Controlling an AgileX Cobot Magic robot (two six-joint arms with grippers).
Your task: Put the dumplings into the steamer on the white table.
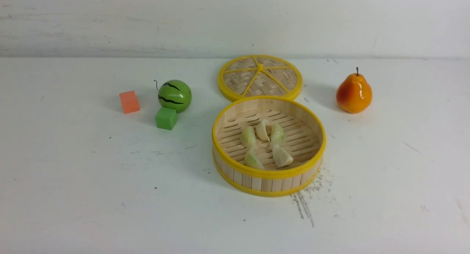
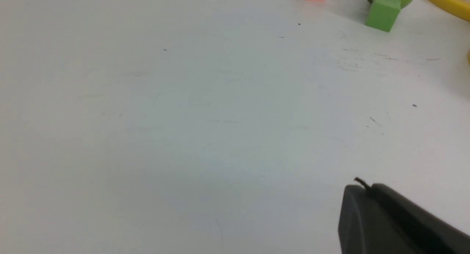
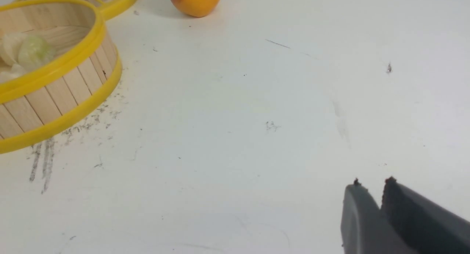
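The left fingers (image 2: 361,186) were clenched together with nothing between them, hovering over bare white surface (image 2: 183,136); the right fingers (image 3: 372,186) stood slightly parted at the tips — empty too. All five dumplings (image 1: 266,144) lay clustered on the slatted floor of the bamboo steamer (image 1: 270,173), whose woven lid (image 1: 260,77) lay flat just behind it. A toy watermelon (image 1: 175,95), green cube (image 1: 166,118) and orange cube (image 1: 129,102) sat to the left — a pear (image 1: 354,92) to the right.
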